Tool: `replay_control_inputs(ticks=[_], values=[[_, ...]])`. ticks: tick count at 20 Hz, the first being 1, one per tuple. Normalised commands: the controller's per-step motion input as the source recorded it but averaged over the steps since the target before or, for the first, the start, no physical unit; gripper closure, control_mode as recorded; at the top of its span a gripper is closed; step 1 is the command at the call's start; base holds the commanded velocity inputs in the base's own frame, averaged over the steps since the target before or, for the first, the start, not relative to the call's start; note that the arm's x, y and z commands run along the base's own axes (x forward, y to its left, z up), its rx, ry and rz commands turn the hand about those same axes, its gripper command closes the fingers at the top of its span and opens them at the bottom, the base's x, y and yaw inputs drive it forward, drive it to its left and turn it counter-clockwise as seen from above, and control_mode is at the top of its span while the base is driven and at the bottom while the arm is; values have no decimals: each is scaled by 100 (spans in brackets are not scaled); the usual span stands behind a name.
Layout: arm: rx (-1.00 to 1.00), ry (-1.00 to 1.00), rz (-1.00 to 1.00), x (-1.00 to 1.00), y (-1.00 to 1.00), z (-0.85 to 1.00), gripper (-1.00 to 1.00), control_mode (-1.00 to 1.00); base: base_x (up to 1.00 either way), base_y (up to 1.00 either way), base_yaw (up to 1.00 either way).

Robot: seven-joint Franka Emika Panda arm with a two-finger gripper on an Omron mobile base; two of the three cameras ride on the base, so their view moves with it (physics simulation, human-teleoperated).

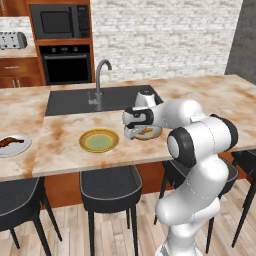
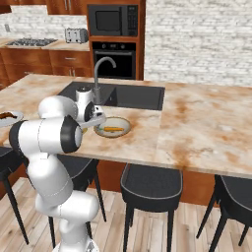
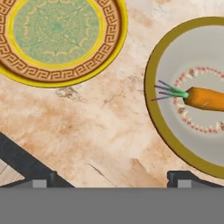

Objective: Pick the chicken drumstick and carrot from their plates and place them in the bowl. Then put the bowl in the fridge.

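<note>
Now, from our left: the chicken drumstick (image 1: 11, 142) lies on its grey-white plate (image 1: 20, 148), then the empty yellow-rimmed bowl (image 1: 99, 140), then our gripper (image 1: 131, 131), jaws wide, over the counter beside the carrot (image 3: 205, 98) on the tan-rimmed plate (image 3: 151, 109).

The white arm rises from its base, bends at a dark-jointed elbow and reaches forward and low over the tabletop (image 1: 65, 145). The hand (image 1: 131, 131) points downward, its two dark fingertips (image 3: 51, 178) spread wide apart with nothing held between them.
</note>
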Motion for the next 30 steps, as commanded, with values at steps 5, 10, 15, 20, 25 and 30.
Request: replay_control_inputs(ticks=[5,10,15,20,25,30], values=[[0,0,0,0,0,0,-100,-100,0,0,0],[0,0,0,0,0,0,-100,-100,0,0,0],[0,0,0,0,0,0,-100,100,0,0,0],[0,0,0,0,0,0,-100,100,-3,0,0],[0,0,0,0,0,0,-100,100,-29,65,1],[0,0,0,0,0,0,-100,100,-13,88,0]])
